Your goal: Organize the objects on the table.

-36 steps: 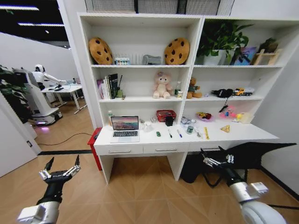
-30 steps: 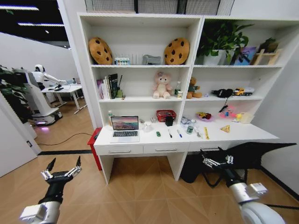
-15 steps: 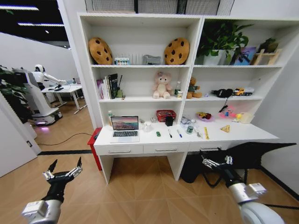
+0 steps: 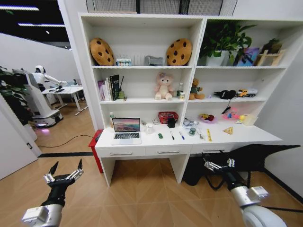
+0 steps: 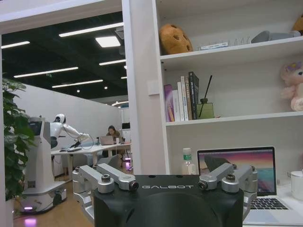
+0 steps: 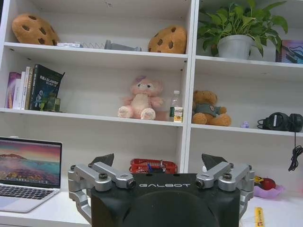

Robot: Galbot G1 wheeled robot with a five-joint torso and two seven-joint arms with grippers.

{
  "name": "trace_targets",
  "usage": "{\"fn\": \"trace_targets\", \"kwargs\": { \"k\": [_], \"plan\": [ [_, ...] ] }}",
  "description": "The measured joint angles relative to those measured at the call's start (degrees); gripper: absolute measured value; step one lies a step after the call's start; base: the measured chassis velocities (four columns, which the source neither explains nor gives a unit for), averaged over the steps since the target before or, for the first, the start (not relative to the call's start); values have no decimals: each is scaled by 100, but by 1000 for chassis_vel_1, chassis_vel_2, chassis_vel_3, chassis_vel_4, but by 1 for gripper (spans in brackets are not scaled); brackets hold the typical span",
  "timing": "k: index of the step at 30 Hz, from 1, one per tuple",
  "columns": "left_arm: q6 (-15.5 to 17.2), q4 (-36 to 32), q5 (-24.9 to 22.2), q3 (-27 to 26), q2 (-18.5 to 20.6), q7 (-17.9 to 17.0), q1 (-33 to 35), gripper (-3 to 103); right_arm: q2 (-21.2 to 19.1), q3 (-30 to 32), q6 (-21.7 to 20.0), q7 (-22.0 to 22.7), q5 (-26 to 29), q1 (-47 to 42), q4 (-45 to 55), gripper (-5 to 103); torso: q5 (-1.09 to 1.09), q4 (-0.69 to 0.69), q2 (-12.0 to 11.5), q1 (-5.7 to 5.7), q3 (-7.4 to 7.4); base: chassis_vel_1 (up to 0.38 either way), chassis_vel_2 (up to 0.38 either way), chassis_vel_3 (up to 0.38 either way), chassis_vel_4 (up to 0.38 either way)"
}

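White desk [image 4: 227, 137] carries the laptop [image 4: 126, 131], toy car [image 4: 160, 135], pens [image 4: 172, 135] and jar [image 4: 192, 131]. Left pincer [image 4: 63, 174] and right pincer [image 4: 217, 164] hang open, empty, well short of it.

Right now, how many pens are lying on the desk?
2: a black pen and a blue pen lie side by side on the table, right of the laptop. Others may be hidden among clutter.

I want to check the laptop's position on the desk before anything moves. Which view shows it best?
The head view: the whole laptop sits open near the left end of the table, with its surroundings visible. The left wrist view shows its screen behind the left gripper, base partly hidden. The right wrist view crops it at the frame edge.
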Motion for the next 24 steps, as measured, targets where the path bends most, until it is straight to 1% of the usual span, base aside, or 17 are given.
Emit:
{"fn": "trace_targets", "kwargs": {
  "k": [3, 4, 9, 10, 11, 12, 15, 24],
  "plan": [
    [-22, -1, 0, 4, 2, 16, 11, 100, 10, 1, 2, 4, -11, -2, -3, 100, 0, -1, 0, 1, 0, -117, 118, 122, -112],
    [-37, -1, 1, 5, 2, 26, 16, 98, 15, 1, 2, 5, -12, 0, -3, 100, 1, 1, 0, 1, 2, -129, 137, 161, -137],
    [-69, 6, 26, 10, -6, 28, 17, 98, 17, -9, -2, 8, -16, 7, -3, 100, 0, 0, -2, 4, 2, -147, 143, 152, -139],
    [-71, 14, 43, 12, -10, 28, 15, 98, 18, -11, -5, 9, -19, 7, -3, 100, -1, -2, -1, 4, 2, -134, 114, 155, -131],
    [-83, 37, 94, 12, -15, 13, 15, 94, 21, -22, -20, 18, -21, 10, 3, 100, 0, 1, -2, 4, 2, -129, 118, 104, -116],
    [-97, 44, 102, 13, -15, 6, 15, 96, 23, -23, -27, 21, -21, 10, 6, 100, 0, 0, -2, 4, 2, -92, 118, 104, -116],
    [-155, 49, 102, 14, -15, -6, 7, 98, 22, -23, -41, 26, -19, 13, 11, 100, 0, -1, -1, 3, 1, -93, 98, 104, -112],
    [-224, 76, 150, 63, -19, -23, -16, 98, 6, -23, -74, 34, -6, 34, 11, 100, 0, 0, -1, 2, 1, -88, 90, 96, -96]
  ]
}}
